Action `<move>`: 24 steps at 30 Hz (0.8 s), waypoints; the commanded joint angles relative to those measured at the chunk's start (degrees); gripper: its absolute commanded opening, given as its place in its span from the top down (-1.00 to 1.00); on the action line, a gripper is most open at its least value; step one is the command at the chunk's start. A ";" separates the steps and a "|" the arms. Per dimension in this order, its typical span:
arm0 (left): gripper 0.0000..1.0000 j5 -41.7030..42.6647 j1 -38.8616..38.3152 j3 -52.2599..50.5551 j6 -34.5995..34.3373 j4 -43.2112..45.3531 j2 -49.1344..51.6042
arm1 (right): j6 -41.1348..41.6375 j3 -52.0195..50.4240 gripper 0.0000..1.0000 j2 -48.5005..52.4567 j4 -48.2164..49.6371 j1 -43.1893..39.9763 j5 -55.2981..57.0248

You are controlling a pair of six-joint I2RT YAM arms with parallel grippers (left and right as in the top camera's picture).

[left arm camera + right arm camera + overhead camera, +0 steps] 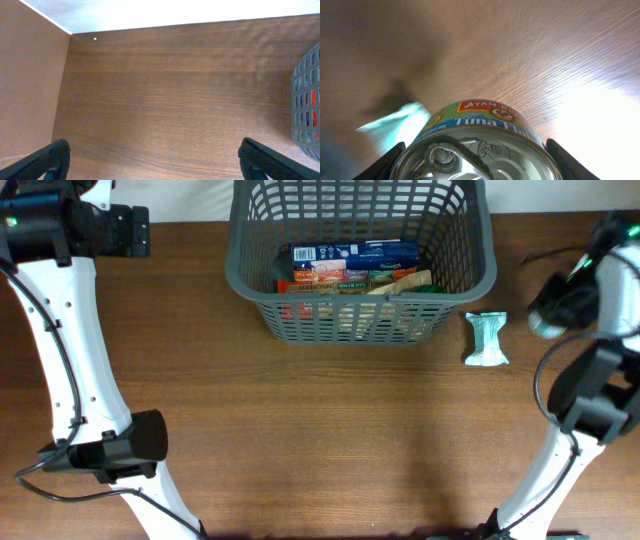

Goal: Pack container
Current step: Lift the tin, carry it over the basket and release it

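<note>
The container (250,275) is a dark grey slotted basket at the back middle of the table. It holds several food boxes (355,266). Its lattice side shows at the right edge of the left wrist view (306,100). My right gripper (475,152) is shut on a tuna can (480,127) and holds it above the table, right of the basket in the overhead view (556,305). A teal packet (487,339) lies on the table just right of the basket; it is a blur in the right wrist view (400,122). My left gripper (152,160) is open and empty at the far left back (135,230).
The wooden table (330,430) stretches in front of the basket. The table's back edge meets a white surface (175,12). The two arm bases stand at the front left (110,450) and front right (590,420).
</note>
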 commanded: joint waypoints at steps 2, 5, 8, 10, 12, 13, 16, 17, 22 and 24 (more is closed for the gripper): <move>-0.98 -0.20 0.09 -0.22 -0.87 -0.11 -0.63 | 0.33 11.56 0.35 -16.33 -3.02 3.10 -2.49; -0.98 -0.20 0.09 -0.22 -0.87 -0.11 -0.63 | 0.33 15.32 0.35 -22.34 -2.97 7.32 -3.72; -0.98 -0.20 0.09 -0.22 -0.87 -0.09 -0.63 | 0.31 16.37 0.34 -27.17 -1.97 13.40 -3.67; -0.98 -0.20 0.09 -0.22 -0.87 -0.11 -0.61 | 0.26 16.35 0.35 -28.94 -1.09 18.12 -3.65; -0.98 -0.20 0.09 -0.22 -0.87 -0.11 -0.63 | 0.28 16.35 0.34 -29.20 -0.74 22.82 -3.65; -0.98 -0.20 0.09 -0.22 -0.87 -0.09 -0.63 | 0.28 16.28 0.34 -28.89 -0.61 25.31 -3.61; -0.98 -0.20 0.09 -0.22 -0.87 -0.09 -0.63 | 0.28 16.09 0.35 -26.69 0.37 30.47 -2.49; -0.98 -0.20 0.09 -0.22 -0.87 -0.09 -0.63 | 0.22 16.06 0.35 -25.62 0.92 31.87 -1.60; -0.98 -0.20 0.09 -0.22 -0.87 -0.11 -0.63 | 0.09 16.06 0.34 -18.40 2.69 36.20 0.48; -0.98 -0.20 0.09 -0.22 -0.87 -0.11 -0.63 | 0.09 16.06 0.34 -15.06 3.23 37.03 0.48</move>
